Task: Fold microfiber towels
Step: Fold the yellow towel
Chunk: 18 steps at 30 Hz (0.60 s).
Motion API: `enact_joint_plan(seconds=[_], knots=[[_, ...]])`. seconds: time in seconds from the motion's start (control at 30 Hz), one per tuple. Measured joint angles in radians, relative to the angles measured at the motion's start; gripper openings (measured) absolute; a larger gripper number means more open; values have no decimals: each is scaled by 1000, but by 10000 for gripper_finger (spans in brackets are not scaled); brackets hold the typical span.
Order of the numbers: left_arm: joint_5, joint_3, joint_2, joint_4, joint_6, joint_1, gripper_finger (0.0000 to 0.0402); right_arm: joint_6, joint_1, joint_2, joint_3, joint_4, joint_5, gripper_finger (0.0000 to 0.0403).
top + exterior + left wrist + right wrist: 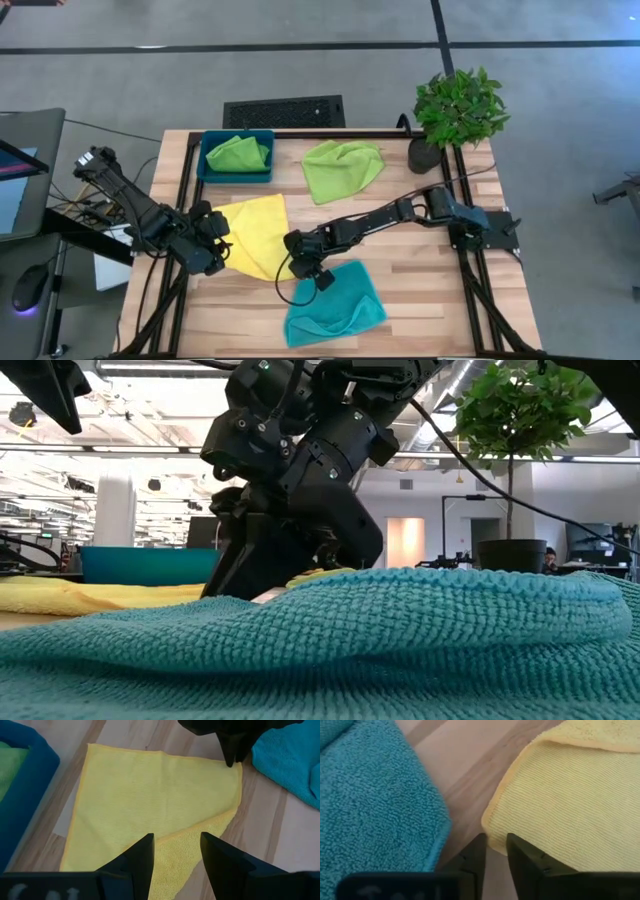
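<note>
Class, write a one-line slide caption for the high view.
Right end effector at the yellow towel's corner; left end effector waits opposite.

yellow towel [256, 233] half-folded, mid-table | teal towel [335, 306] crumpled, front | green towels [342, 167] back

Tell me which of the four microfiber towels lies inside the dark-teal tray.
It is the crumpled lime green microfiber towel in the rectangular dark-teal tray. The other lime green towel, the yellow towel and the teal towel lie on the wooden table.
</note>
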Motion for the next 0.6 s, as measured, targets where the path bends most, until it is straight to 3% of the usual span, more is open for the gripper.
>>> enact_joint_plan(seconds=[0.27,0.6], knots=[[0,0,0,0,0,0,154,12,0,0,0,2,-7,12],[-73,1,35,0,8,0,154,69,0,-21,0,-64,-4,6]])
